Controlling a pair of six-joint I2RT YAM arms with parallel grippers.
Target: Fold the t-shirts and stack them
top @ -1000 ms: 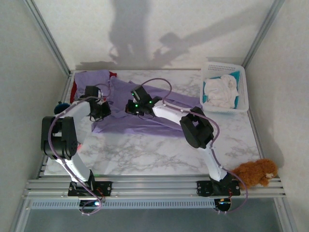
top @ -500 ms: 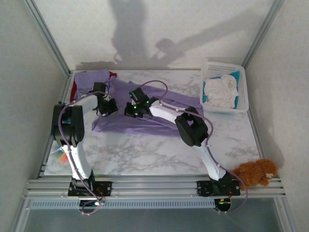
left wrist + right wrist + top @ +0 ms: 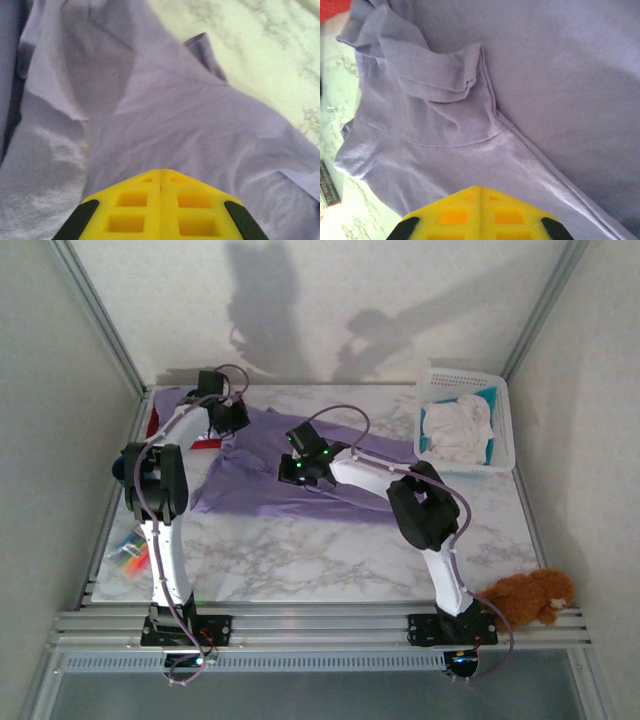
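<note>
A lavender t-shirt [image 3: 290, 490] lies spread over the marble table's middle, one part drawn toward the back left. My left gripper [image 3: 228, 416] is at the back left, shut and empty above that shirt's cloth [image 3: 165, 115], which lies below the closed yellow fingertips [image 3: 150, 187]. My right gripper [image 3: 300, 470] is over the shirt's middle, shut and empty above the same cloth [image 3: 485, 155] near a bunched sleeve [image 3: 440, 75]. A second lavender shirt [image 3: 180, 400] and a red one [image 3: 154, 427] lie at the back left corner; red cloth [image 3: 332, 7] also peeks in the right wrist view.
A white basket [image 3: 500, 420] holding white cloth stands at the back right. A brown plush toy [image 3: 525, 595] sits at the front right edge. Small colourful items [image 3: 128, 552] lie by the left rail. Bare marble [image 3: 330, 560] spans the front.
My left gripper has swung from the table's left middle to the back left, carrying nothing. My right gripper has shifted slightly right and nearer.
</note>
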